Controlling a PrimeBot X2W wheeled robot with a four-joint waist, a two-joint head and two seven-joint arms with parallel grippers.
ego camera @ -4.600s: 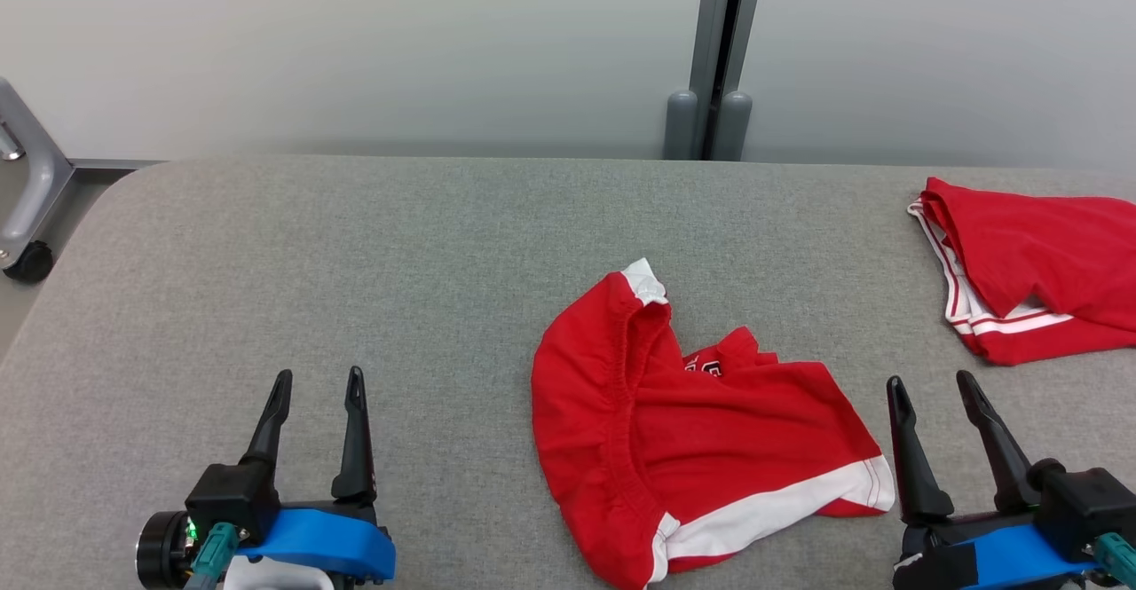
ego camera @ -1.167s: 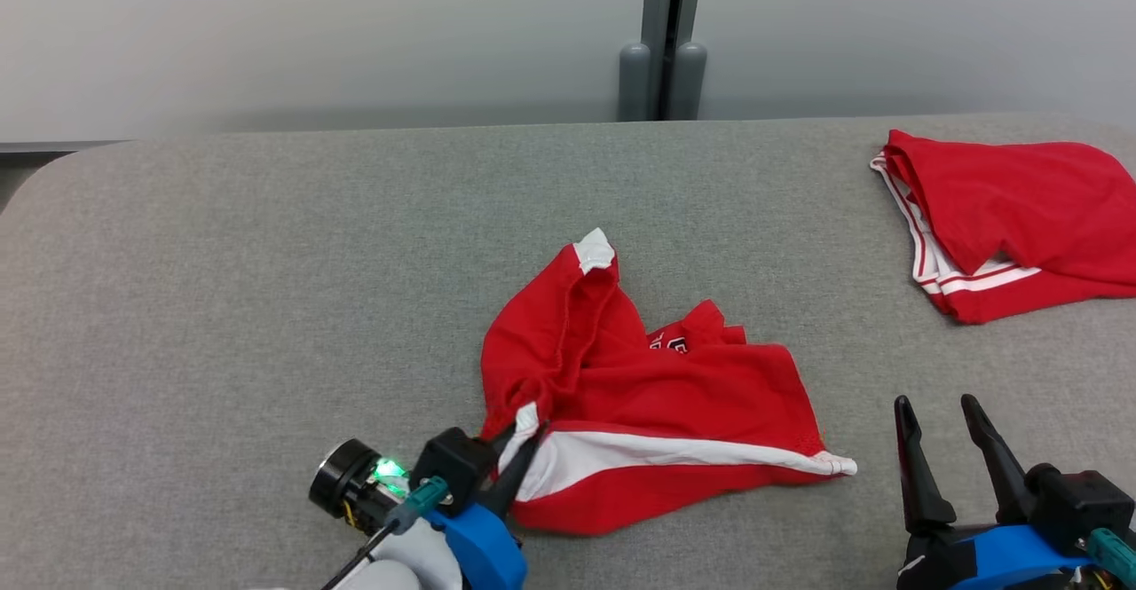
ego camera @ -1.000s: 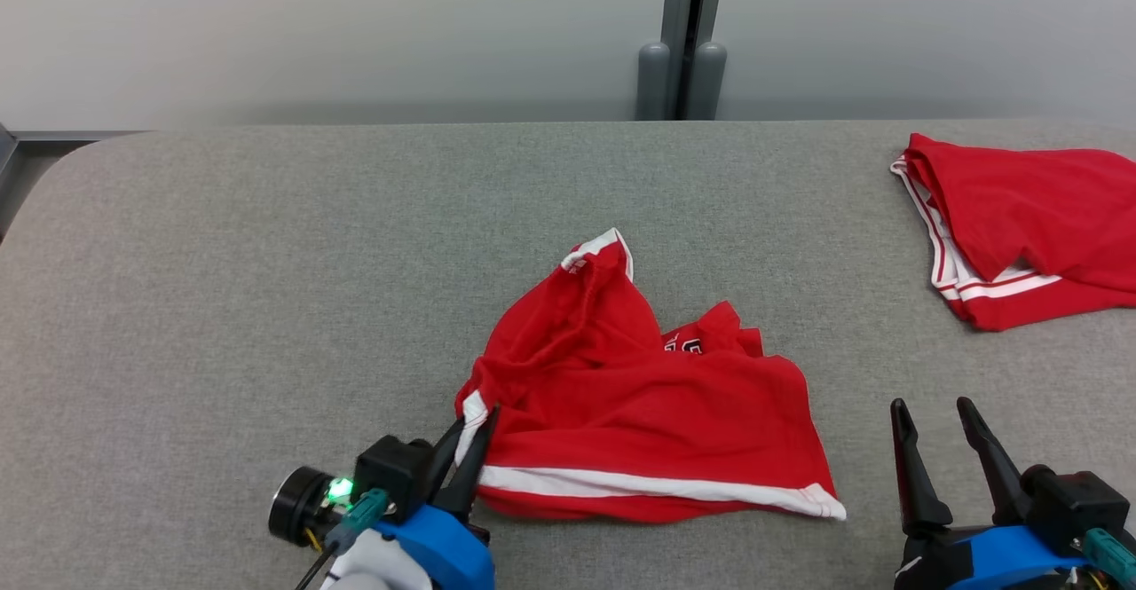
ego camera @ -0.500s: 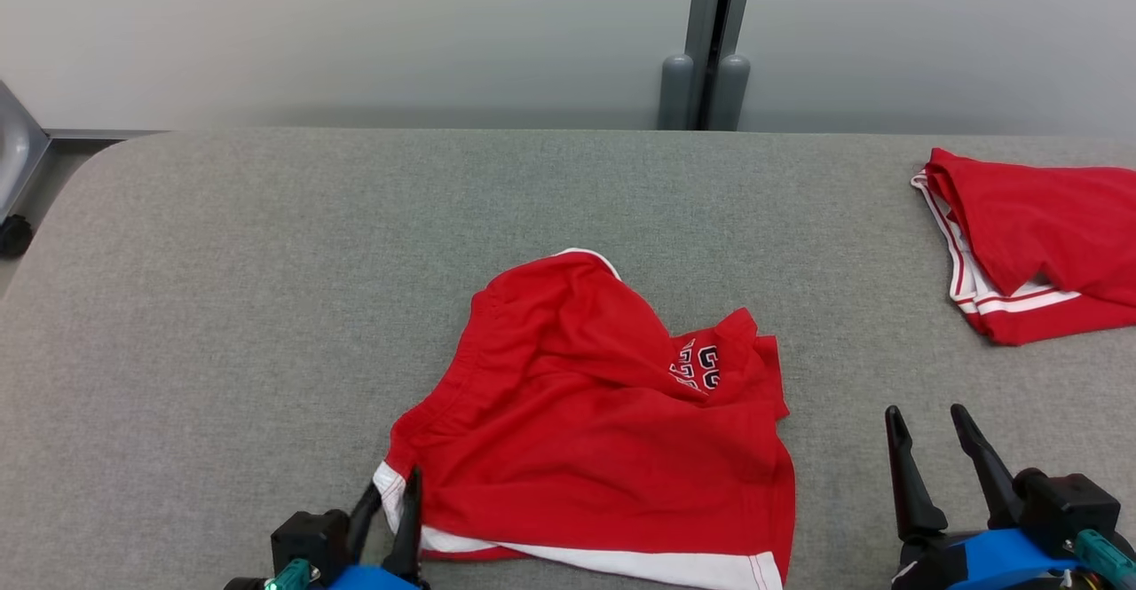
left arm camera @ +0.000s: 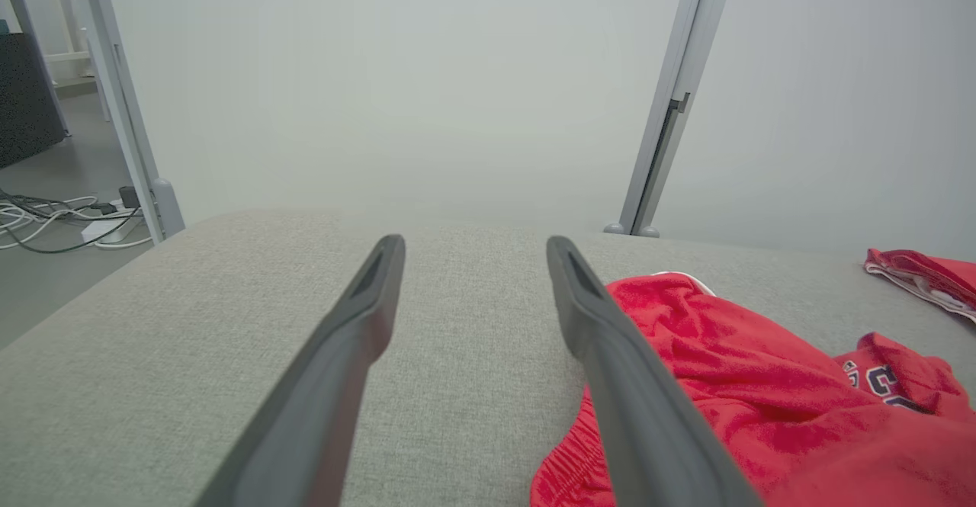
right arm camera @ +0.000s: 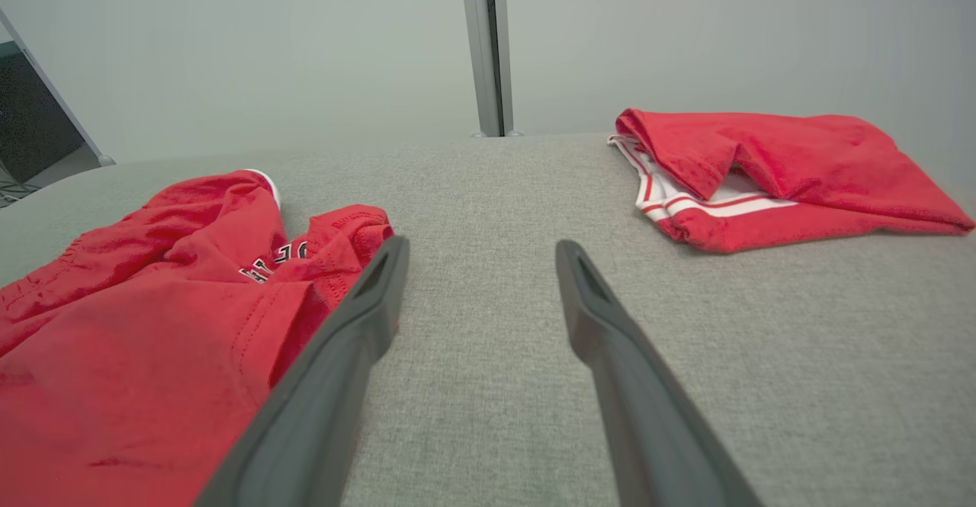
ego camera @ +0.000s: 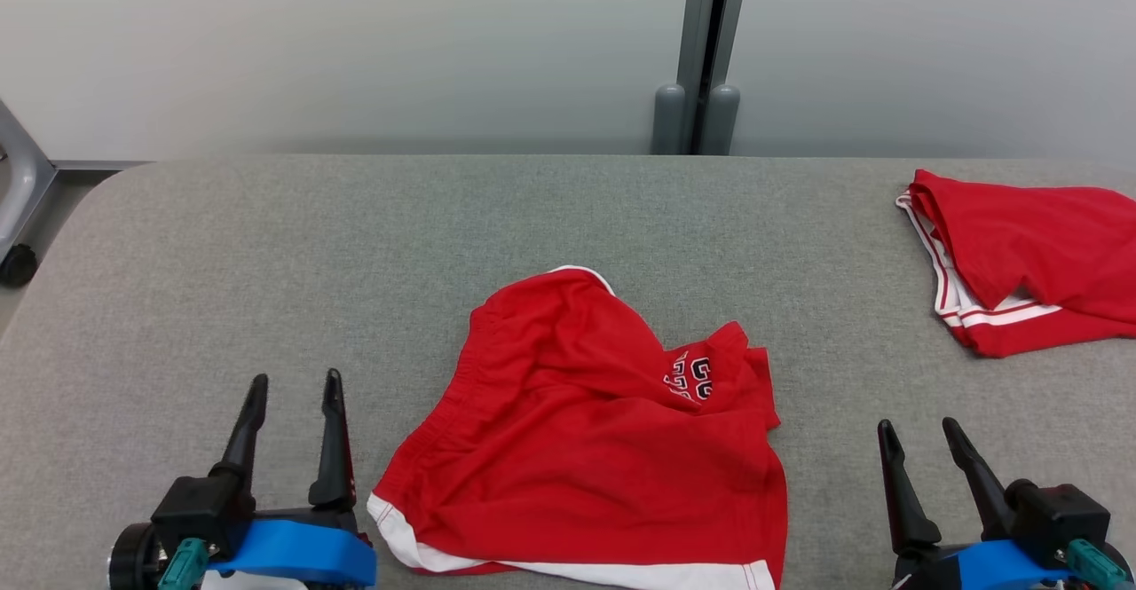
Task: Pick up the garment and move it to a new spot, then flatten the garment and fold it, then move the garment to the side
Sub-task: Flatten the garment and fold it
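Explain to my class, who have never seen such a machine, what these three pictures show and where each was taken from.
This is a wheeled robot with two arms, each ending in a hand with two long dark fingers. The head picture looks down from its head at a grey padded table. The other two pictures come from cameras on its wrists, looking along each hand's own fingers. The left hand and right hand are both open and hold nothing. Between them lie rumpled red shorts with white trim. A second red garment lies at the table's far right. The job is to flatten and fold the shorts.
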